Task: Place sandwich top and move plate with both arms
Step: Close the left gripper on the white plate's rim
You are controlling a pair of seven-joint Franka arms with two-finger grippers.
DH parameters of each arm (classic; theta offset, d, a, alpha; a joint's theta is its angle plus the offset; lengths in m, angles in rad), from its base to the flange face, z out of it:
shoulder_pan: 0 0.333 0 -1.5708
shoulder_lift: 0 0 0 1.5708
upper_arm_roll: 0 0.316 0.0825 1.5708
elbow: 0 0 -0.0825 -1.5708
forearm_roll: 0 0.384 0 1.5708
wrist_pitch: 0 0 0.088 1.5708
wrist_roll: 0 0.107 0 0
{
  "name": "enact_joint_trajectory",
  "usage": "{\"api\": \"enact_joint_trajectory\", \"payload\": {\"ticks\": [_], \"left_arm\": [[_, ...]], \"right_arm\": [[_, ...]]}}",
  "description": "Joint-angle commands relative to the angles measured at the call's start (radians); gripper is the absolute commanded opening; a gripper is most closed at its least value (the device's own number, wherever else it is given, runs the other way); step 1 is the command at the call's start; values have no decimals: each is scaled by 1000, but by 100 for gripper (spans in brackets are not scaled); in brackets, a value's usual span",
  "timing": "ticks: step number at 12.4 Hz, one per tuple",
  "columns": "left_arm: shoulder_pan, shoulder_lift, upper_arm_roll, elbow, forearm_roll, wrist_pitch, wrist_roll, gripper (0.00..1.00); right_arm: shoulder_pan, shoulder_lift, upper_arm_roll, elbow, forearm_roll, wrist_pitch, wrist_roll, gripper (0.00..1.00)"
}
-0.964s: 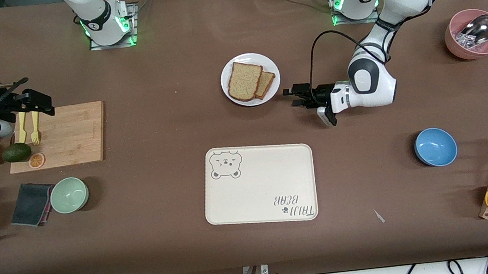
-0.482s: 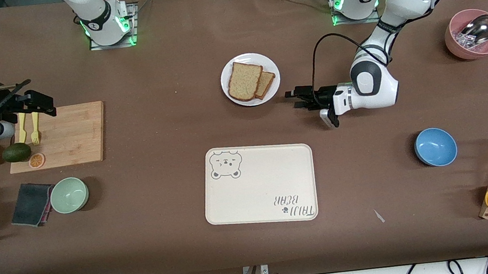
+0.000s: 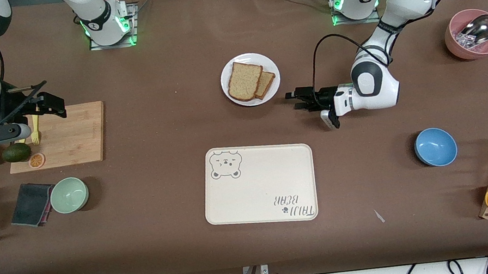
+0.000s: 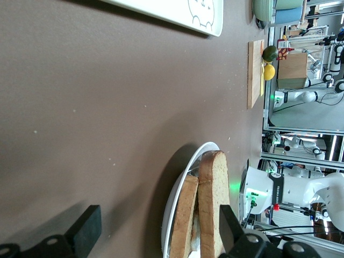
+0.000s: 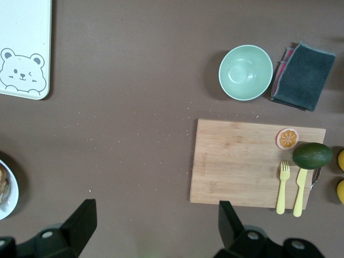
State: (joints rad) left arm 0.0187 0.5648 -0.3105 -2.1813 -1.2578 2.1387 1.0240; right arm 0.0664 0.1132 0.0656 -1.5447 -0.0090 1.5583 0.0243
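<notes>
Task status: the sandwich top [image 3: 244, 80] lies on the plate [image 3: 270, 66], overlapping one smaller bread slice [image 3: 266, 83]; placement is not yet complete. The plate sits upper centre of the front view and has not yet been gripped or moved.

The left gripper [image 3: 294, 99] is beside the plate, centre-right, low over the tabletop [image 3: 160, 133], jaws open and empty. The right gripper [image 3: 51, 104] hangs over the cutting board [image 3: 71, 135] at the frame's left edge, jaws open and empty.

Count: one plate, two bread slices, two grippers.
</notes>
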Motion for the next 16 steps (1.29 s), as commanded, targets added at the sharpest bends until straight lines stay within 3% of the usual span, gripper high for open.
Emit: {"api": "enact_joint_trajectory", "payload": {"ticks": [1,5,9,11,16], "left_arm": [[-3,23,-2,9,-34,-13,33,96],[-36,61,-5,14,-74,-5,79,97],[-42,56,-67,5,-80,-2,85,92],[-49,59,-67,6,-66,-2,120,85],[-49,81,-64,0,-63,7,231,50]], "right_arm": [[4,-9,0,-8,-15,9,3,100],[4,-9,0,-8,-17,8,3,100],[4,-7,0,-8,-17,8,3,100],[4,-9,0,-9,-17,8,3,100],[4,-9,0,-9,-17,8,3,100]]}}
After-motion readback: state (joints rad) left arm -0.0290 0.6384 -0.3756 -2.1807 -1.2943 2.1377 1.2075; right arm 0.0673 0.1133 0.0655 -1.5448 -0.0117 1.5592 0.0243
